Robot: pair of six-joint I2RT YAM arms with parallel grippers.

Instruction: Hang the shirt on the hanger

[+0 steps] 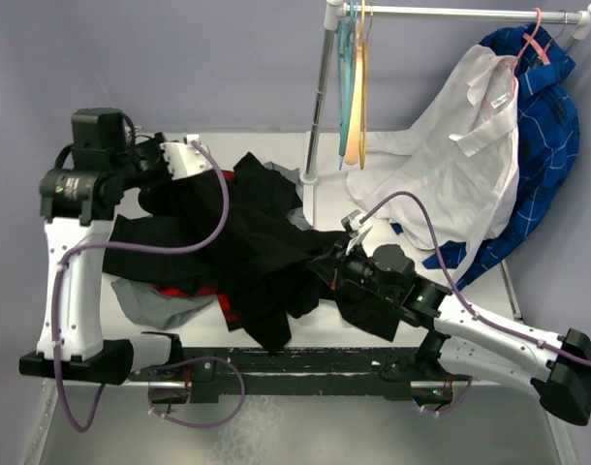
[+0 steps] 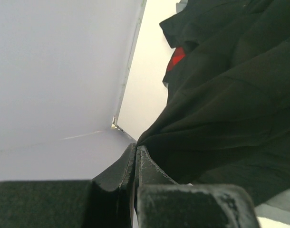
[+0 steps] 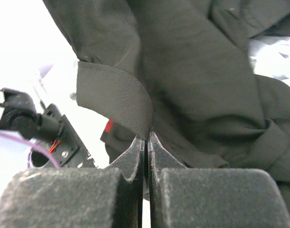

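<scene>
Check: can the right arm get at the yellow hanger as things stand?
Probably not yet. The right tool is shut on the shirt, so it's occupied. The hanger hangs on the rail beyond it, with nothing clearly blocking the way.

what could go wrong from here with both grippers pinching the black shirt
Both the left gripper and right gripper pinch only a thin edge of the shirt at their tips, so the fabric may slip out when lifted.
The shirt lies bunched over a garment with red; that could get dragged along.
The hanger hangs on the rack beside a teal hanger, and neither gripper is free to steady it.
</scene>
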